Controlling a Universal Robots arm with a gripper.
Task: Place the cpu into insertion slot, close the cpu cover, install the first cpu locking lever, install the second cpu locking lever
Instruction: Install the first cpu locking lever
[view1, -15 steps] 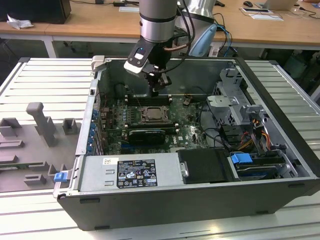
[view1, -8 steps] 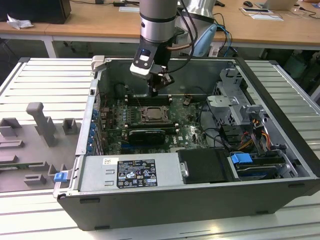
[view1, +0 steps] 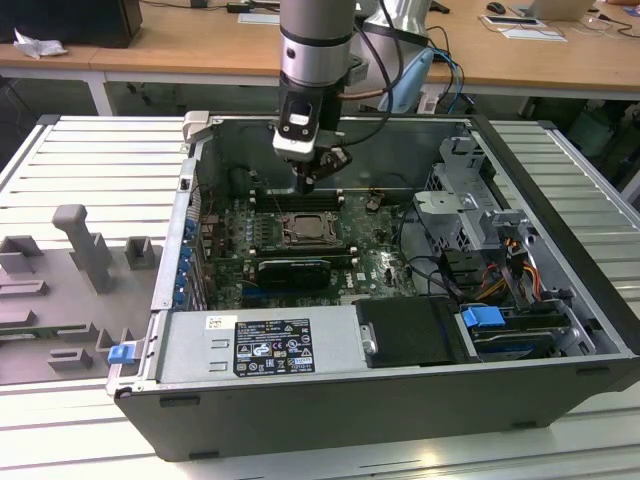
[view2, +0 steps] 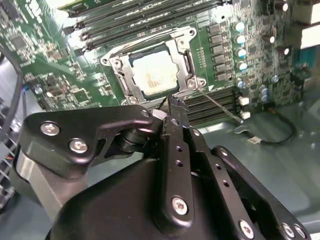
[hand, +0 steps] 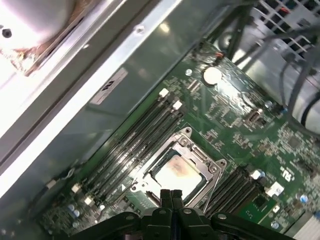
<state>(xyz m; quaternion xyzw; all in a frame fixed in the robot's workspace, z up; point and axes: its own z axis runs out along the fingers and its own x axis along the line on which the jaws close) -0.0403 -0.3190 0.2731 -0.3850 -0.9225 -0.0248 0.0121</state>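
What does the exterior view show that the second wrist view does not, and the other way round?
Exterior view: the whole open computer case, its power supply, the slatted table and the arm reaching in. Second wrist view: the cpu cover lying over the cpu, and a thin locking lever sticking out sideways. Both: the shut pincer close to the insertion slot on the green board.

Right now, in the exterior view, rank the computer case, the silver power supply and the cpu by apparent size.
1. computer case, by far the largest.
2. silver power supply.
3. cpu, smallest; it also sits farther from the camera.
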